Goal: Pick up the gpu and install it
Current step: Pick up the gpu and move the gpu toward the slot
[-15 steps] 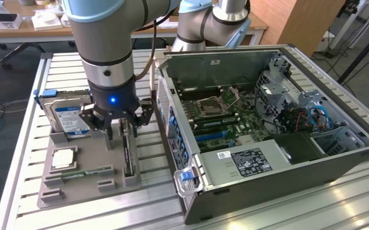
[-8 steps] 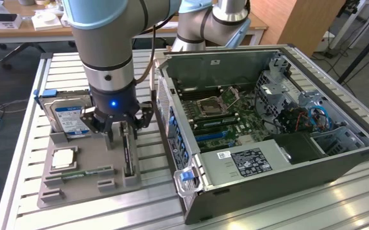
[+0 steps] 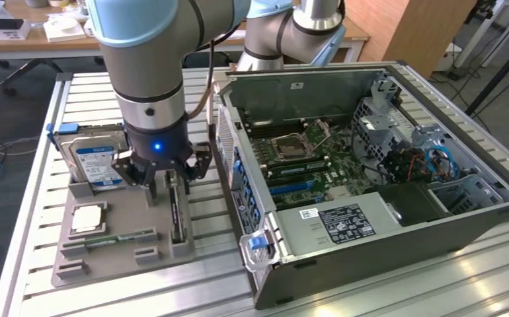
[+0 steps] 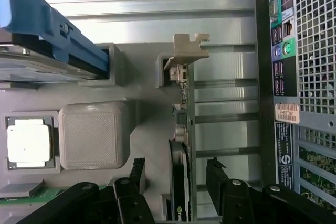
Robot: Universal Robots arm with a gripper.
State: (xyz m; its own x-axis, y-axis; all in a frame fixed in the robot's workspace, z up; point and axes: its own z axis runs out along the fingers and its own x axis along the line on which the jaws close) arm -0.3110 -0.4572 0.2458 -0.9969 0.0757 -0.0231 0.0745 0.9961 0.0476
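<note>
One gpu [image 4: 180, 124] stands on edge in the gray tray [image 3: 122, 231] on the desk [image 3: 43, 132]. Its long axis runs alongside the computer case [image 3: 369, 218], with the silver bracket [image 4: 188, 48] toward the hard drive [image 3: 94, 162] end. Jaws stand wide open astride the card, gripping nothing.

Tally of things by kind
One gpu [image 3: 177, 212], one hard drive [image 3: 95, 162], one processor [image 3: 88, 218], one memory stick [image 3: 106, 241], one tray [image 3: 131, 218], one computer case [image 3: 387, 257], one gripper [image 3: 170, 191], one table [image 3: 475, 290].

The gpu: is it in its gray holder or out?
In: the gpu stands on edge in the holder, between the jaws of the open tool.
</note>
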